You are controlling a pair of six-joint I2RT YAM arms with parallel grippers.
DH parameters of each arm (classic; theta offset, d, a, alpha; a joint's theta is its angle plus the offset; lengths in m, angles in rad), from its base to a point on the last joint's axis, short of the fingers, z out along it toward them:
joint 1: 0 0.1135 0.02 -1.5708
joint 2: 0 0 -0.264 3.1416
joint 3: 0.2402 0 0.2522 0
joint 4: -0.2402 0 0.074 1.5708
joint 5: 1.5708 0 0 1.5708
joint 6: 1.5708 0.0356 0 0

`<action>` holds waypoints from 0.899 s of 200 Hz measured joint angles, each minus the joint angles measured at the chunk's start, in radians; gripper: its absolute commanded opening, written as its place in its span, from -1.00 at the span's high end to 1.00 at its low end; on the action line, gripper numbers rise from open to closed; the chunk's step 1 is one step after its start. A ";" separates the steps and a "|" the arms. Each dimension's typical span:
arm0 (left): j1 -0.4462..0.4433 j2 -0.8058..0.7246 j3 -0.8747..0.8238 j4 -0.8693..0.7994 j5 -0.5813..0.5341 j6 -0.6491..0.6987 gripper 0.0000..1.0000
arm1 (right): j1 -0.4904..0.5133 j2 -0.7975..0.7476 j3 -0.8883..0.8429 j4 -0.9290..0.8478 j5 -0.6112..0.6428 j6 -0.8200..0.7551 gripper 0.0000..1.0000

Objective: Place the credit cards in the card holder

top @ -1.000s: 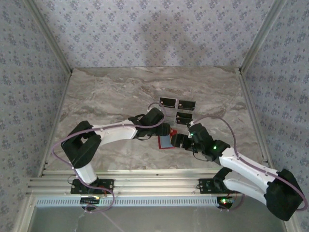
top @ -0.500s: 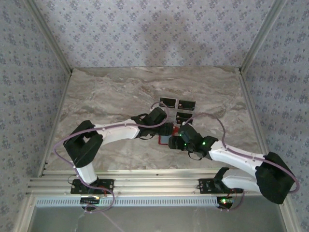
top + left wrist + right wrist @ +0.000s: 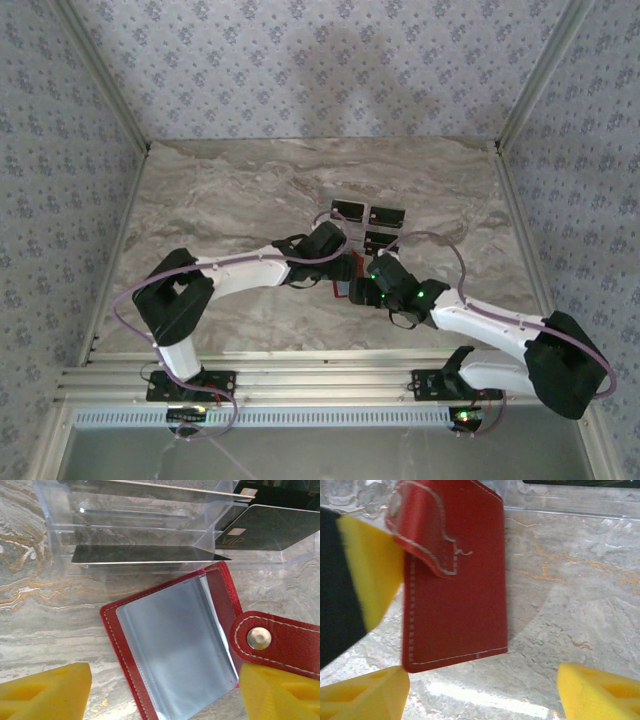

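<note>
Left arm, right arm: white tubular links, black joint housings. Lilac cable loops along each. Green LEDs on right wrist. Finger pads yellow, wedge-shaped, moulded recesses.

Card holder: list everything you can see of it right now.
The card holder is a red, leather-look wallet with white stitching. It is open on the marble table, with its clear plastic sleeves showing. A strap with a metal snap sticks out from one side, unfastened. The wallet sits beside the clear card tray, one corner reaching the tray's wall. The open left gripper straddles it; whether its pads touch the wallet is unclear.
</note>
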 measured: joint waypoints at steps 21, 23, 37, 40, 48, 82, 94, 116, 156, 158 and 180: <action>0.000 0.003 0.004 0.000 0.000 0.000 -0.55 | 0.015 -0.009 0.000 0.000 0.004 0.000 -0.64; 0.000 0.003 0.004 0.000 0.000 0.000 -0.55 | 0.017 -0.010 0.000 0.000 0.004 0.000 -0.64; 0.000 0.006 0.006 0.000 0.001 0.000 -0.55 | 0.025 -0.009 0.000 0.000 0.006 0.000 -0.65; 0.000 0.008 0.007 0.000 0.002 0.000 -0.55 | 0.026 -0.009 0.000 0.000 0.006 -0.001 -0.64; 0.000 0.010 0.010 0.000 0.003 0.000 -0.55 | 0.029 -0.008 0.000 0.000 0.011 0.000 -0.63; 0.000 0.017 0.016 0.000 0.003 0.000 -0.55 | 0.023 0.030 0.001 0.005 0.047 0.000 -0.52; 0.000 0.017 0.016 0.000 0.003 0.000 -0.55 | 0.014 0.045 0.001 0.011 0.056 -0.003 -0.41; -0.001 0.017 0.019 0.000 0.003 0.000 -0.55 | -0.002 0.063 0.001 0.027 0.073 -0.011 -0.12; -0.001 0.017 0.021 0.000 0.011 0.000 -0.54 | -0.013 0.070 0.002 0.051 0.082 -0.036 0.57; -0.001 0.017 0.021 0.000 0.011 0.000 -0.55 | -0.014 0.070 0.002 0.055 0.083 -0.031 0.60; -0.001 0.017 0.021 0.000 0.011 0.000 -0.55 | -0.014 0.070 0.002 0.060 0.079 -0.039 0.92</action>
